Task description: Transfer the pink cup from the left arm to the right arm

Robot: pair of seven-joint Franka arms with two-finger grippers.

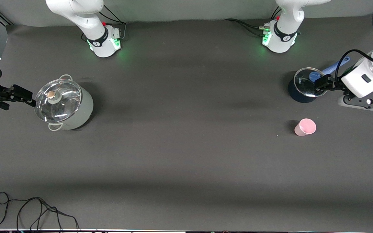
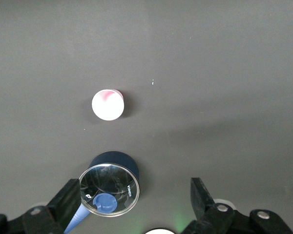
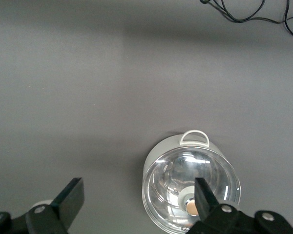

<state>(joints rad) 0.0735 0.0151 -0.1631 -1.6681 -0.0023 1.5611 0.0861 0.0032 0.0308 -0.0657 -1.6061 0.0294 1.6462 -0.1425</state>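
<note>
The pink cup (image 1: 305,127) stands upright on the dark table toward the left arm's end, nearer to the front camera than the dark blue saucepan (image 1: 304,86). In the left wrist view the cup (image 2: 108,105) shows its open mouth, well apart from the fingers. My left gripper (image 1: 323,82) hangs open over the saucepan's edge, holding nothing; its own view shows the gripper (image 2: 136,197) spread wide, the lidded saucepan (image 2: 110,187) beside one finger. My right gripper (image 1: 21,94) hovers open and empty beside the grey pot (image 1: 64,104); in its wrist view the gripper (image 3: 138,195) stands wide.
The grey pot (image 3: 191,190) with a glass lid sits at the right arm's end. The saucepan's blue handle (image 1: 335,66) points toward the left arm's base. A black cable (image 1: 28,210) lies near the table's front edge at the right arm's end.
</note>
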